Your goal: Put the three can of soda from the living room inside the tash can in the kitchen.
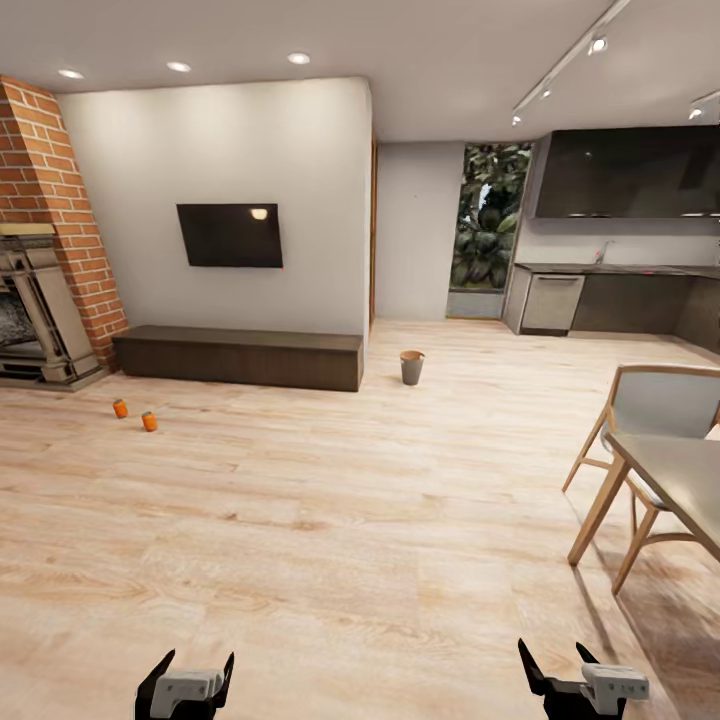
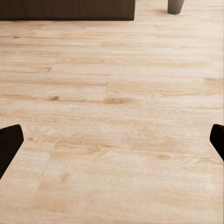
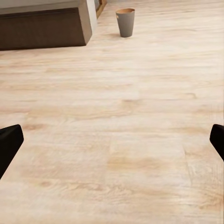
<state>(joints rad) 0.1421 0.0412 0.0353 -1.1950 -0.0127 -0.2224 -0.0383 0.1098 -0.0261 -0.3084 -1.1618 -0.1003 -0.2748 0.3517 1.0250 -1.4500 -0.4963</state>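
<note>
Two orange cans stand upright on the light wood plank floor at about ten o'clock in the head view, well away from the robot. One can (image 1: 120, 408) is nearer the brick fireplace; the other can (image 1: 149, 421) sits just beside it at its four o'clock, apart and not touching. Both show grey tops.

The bin (image 1: 412, 367) stands upright on the floor at about twelve o'clock, just off the end corner of the long dark low cabinet. It is round and tapered, grey outside with a coppery-brown rim, open at the top. In the right wrist view the bin (image 3: 125, 22) stands just beside that cabinet's corner.
</note>
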